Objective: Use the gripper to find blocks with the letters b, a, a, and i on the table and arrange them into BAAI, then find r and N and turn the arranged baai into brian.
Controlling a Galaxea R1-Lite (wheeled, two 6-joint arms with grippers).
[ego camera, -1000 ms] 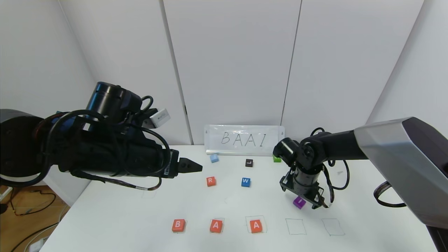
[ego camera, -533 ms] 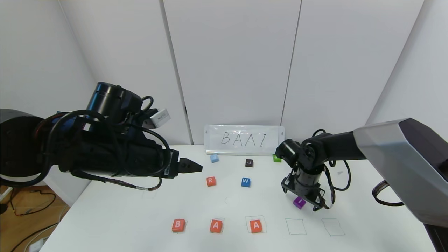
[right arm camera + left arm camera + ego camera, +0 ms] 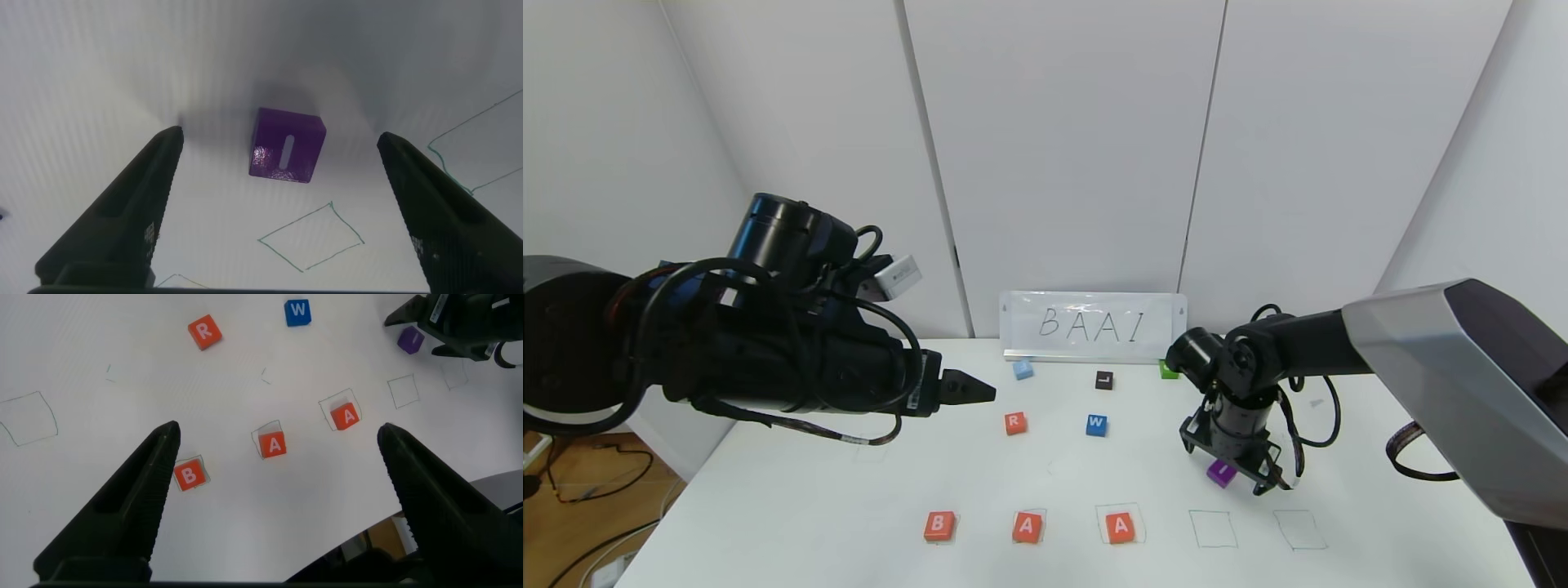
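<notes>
On the white table (image 3: 768, 506) three orange-red blocks sit in a front row of pen squares: B (image 3: 939, 526), A (image 3: 1027, 527) and A (image 3: 1120, 527). The purple I block (image 3: 1221, 472) lies farther back on the right. My right gripper (image 3: 1236, 477) hangs open just over it, one finger on each side and neither touching; the block (image 3: 286, 155) shows between the jaws of that gripper (image 3: 278, 140). The orange-red R block (image 3: 1014, 422) lies mid-table. My left gripper (image 3: 968, 389) is held high and open (image 3: 278, 433) with nothing in it. No block with a readable N shows.
A white sign reading BAAI (image 3: 1092, 327) stands at the back. Near it lie a light blue block (image 3: 1023, 369), a black L block (image 3: 1103, 380) and a green block (image 3: 1168, 371). A blue W block (image 3: 1096, 425) sits beside R. Three drawn squares (image 3: 1213, 528) (image 3: 1300, 529) are vacant.
My right gripper has sunk slightly and shifted a little over the purple I block. The left arm and all blocks have stayed put.
</notes>
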